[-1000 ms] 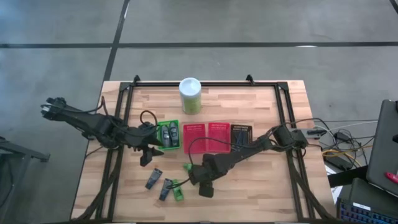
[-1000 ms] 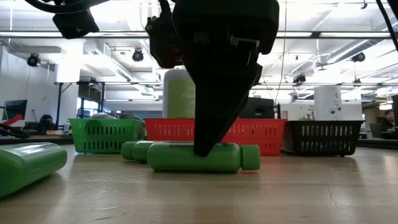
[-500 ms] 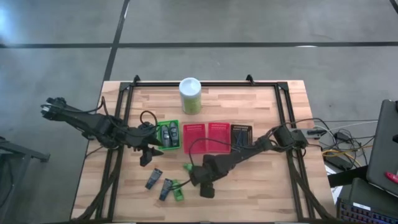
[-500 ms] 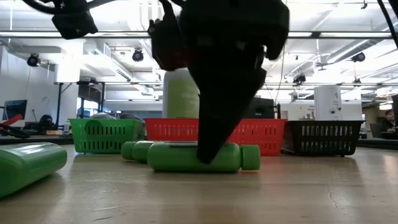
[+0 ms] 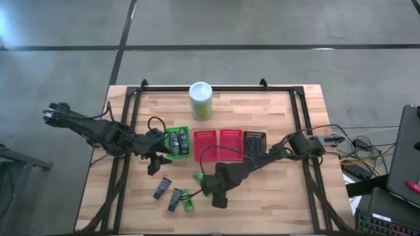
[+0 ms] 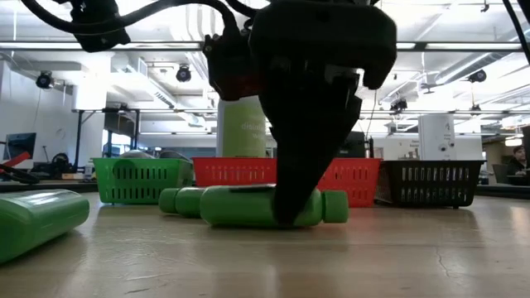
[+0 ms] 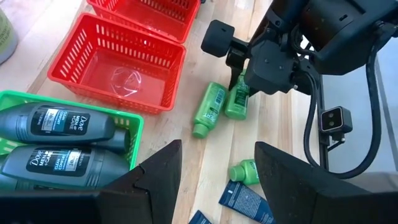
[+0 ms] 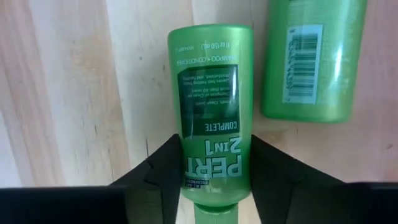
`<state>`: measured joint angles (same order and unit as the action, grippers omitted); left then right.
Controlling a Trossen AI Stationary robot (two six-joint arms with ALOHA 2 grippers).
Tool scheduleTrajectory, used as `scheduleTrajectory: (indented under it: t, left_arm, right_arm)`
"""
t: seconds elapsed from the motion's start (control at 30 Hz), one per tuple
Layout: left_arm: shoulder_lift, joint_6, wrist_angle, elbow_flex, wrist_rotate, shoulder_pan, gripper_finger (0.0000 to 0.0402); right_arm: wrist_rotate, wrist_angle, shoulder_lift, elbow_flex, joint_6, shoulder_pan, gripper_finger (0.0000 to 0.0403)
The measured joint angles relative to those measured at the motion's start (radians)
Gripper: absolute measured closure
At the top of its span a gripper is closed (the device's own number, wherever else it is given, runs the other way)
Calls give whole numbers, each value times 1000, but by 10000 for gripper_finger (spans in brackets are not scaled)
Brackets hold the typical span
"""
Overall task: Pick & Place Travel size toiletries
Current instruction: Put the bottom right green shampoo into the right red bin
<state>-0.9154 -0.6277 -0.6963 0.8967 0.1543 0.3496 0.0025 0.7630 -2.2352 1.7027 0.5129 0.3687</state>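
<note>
Two bright green mini bottles (image 5: 197, 177) lie side by side on the wood in front of the red baskets. My right gripper (image 8: 214, 180) is low over the nearer bottle (image 8: 211, 93), open, with one finger on each side of its cap end. The second bottle (image 8: 311, 56) lies beside it. My left gripper (image 7: 217, 186) hovers open by the green basket (image 7: 134, 134), which holds two dark grey bottles (image 7: 56, 124). Another green bottle (image 5: 188, 202) and dark tubes (image 5: 162, 188) lie nearer the table's front edge. My right gripper's fingers (image 8: 161, 171) stand close against both long sides of the green bottle near its neck (image 8: 214, 165), coming from above along its length. The bottle lies flat on the table (image 6: 248, 207). Whether the fingers touch it, I cannot tell.
Behind the bottles stands a row of baskets: green (image 5: 178, 143), two red (image 5: 205, 144), black (image 5: 254, 141). A tall green white-lidded canister (image 5: 201, 99) stands near the far edge. Black frame rails run along the table's left and right sides.
My right gripper has sunk toward the table over the green bottle and shifted a little along it toward its cap end. The left arm has kept still.
</note>
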Motion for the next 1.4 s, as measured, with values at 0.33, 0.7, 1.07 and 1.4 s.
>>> scheduleTrajectory:
  t: [0.33,0.7,1.07,1.4]
  left_arm:
    - [0,-1,1,0,-1,0,195]
    - [0,21,0,-1,-1,-1,195]
    - [1,51,1,0,-1,0,195]
    - [2,51,0,0,-1,0,195]
  right_arm:
    - [-6,189,94,101,101,12,285]
    - [153,421,364,-70,855,-60,287]
    - [120,46,491,-416,999,-283,283]
    - [95,30,486,-466,966,-346,204]
